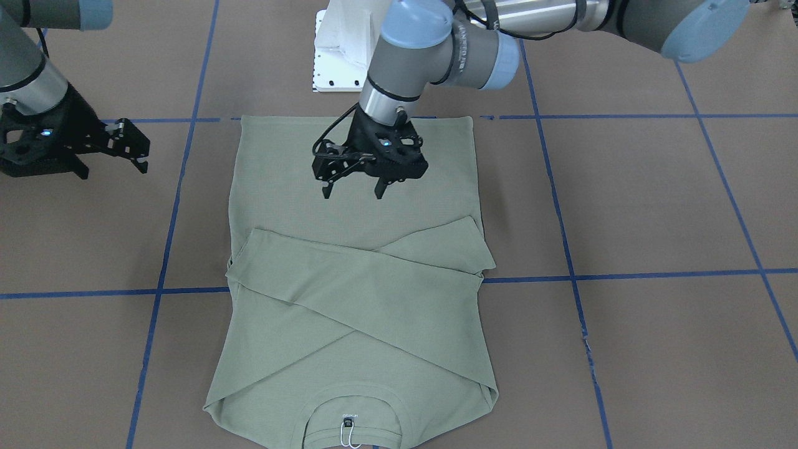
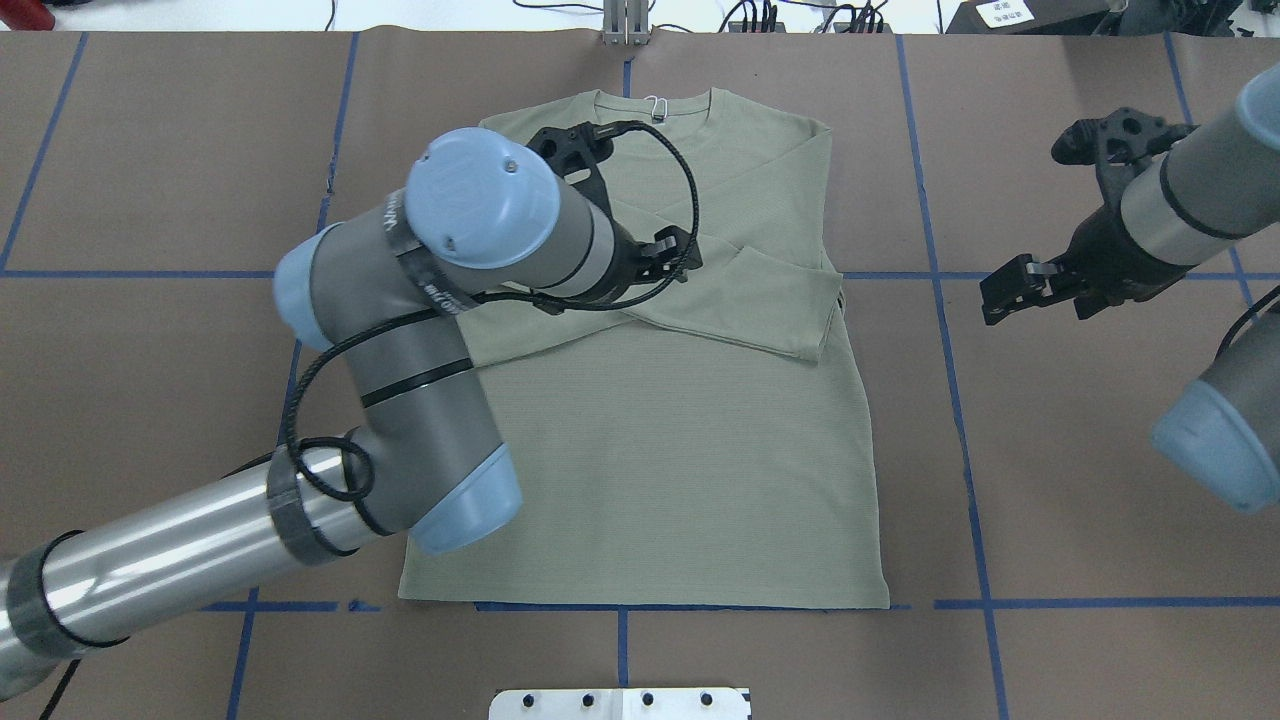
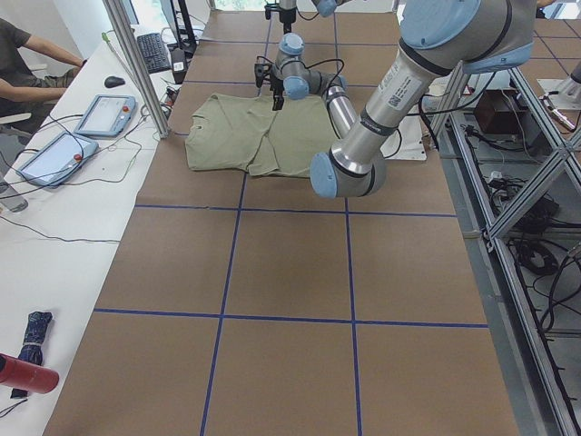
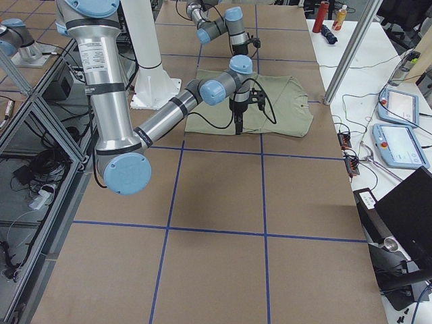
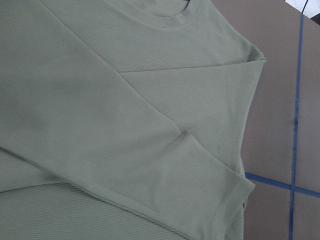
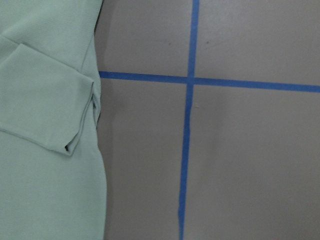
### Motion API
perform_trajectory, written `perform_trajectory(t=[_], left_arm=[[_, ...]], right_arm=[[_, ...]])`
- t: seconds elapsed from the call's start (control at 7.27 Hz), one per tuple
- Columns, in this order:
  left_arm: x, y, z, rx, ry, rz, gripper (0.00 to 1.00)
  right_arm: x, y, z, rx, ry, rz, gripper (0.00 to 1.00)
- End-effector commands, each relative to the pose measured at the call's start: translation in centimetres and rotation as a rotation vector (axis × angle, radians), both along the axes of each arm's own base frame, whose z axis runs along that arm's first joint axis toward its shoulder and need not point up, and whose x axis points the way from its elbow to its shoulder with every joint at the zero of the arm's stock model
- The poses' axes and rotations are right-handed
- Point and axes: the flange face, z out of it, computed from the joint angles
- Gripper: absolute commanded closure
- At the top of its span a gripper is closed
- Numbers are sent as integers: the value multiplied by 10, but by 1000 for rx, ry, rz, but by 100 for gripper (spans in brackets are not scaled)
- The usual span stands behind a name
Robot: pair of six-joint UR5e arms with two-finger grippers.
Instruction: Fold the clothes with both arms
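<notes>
The sage-green long-sleeved shirt (image 1: pixel 355 324) lies flat on the brown table. Its collar and neck label (image 1: pixel 349 421) point away from the robot, and its hem is nearest the robot. Both sleeves are folded in and cross over the chest (image 2: pixel 740 290). My left gripper (image 1: pixel 352 190) is open and empty. It hovers over the shirt's body, just on the hem side of the crossed sleeves. My right gripper (image 1: pixel 112 167) is open and empty above bare table, off the shirt's side (image 2: pixel 1035 308). The left wrist view shows a sleeve cuff (image 5: pixel 235 195). The right wrist view shows the shirt's edge (image 6: pixel 45 100).
The robot's white pedestal plate (image 1: pixel 340 59) sits just behind the hem. Blue tape lines (image 2: pixel 950 380) grid the brown table. A side bench with tablets (image 3: pixel 100 113) and a seated person (image 3: pixel 23 64) lies beyond the collar end.
</notes>
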Motion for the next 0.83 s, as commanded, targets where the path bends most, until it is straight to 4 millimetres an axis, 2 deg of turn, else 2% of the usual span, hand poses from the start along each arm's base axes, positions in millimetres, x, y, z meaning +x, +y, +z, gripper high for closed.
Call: perform_trajectory(t=[0.0,0.14,0.28,0.41,0.55,0.69], left_arm=[[-72,40,31,79,-83,50,0],[-90,51,61,88,-114,65,0],[-108,63,68,94,-108,61,0],[-116,69,67,97,-98,60,0],[-111,74,67,96,-99,69,0],[-108,76,67,98,-97,71,0]], right_arm=[[-75,70,-25,-54,-23,84,0],[-100,109,-32,-67,-25,68,0],[-112,147,-27,-66,-10,36,0],[-121,187,5,-60,13,46,0],[-125,226,33,-43,-40,93,0],[-130,243,37,-49,-51,69,0]])
